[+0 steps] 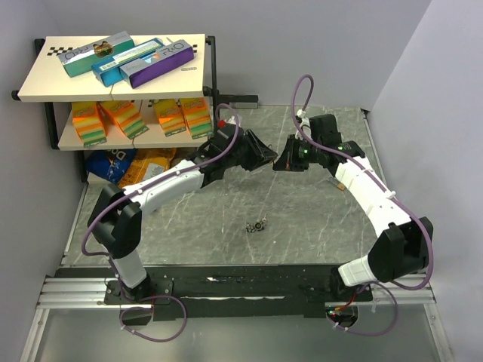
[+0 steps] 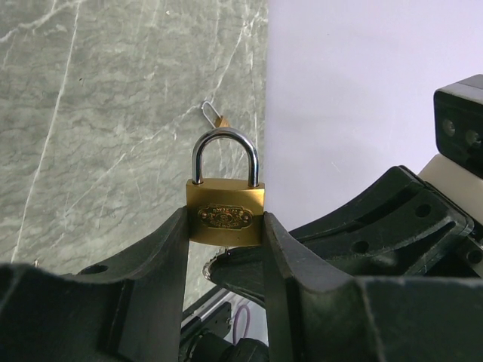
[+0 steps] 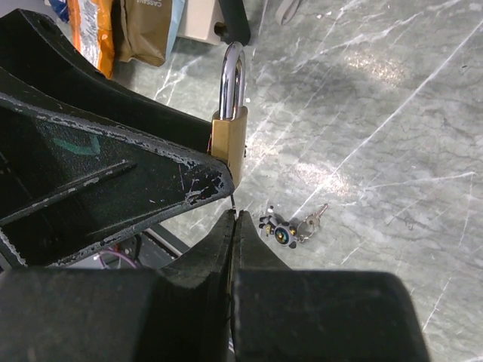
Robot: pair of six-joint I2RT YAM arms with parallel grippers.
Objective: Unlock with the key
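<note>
— What do the arms look like?
— The left arm and right arm have white shells with black joints and bases.
— Cables?
— A purple cable loops along each. The fingers are black plastic, scuffed pale at the edges.

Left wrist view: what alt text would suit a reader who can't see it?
A small brass padlock, shackle closed and upright, is clamped between the left gripper's black fingers. Behind lie a grey marbled table and pale wall; the right arm sits at right.
</note>
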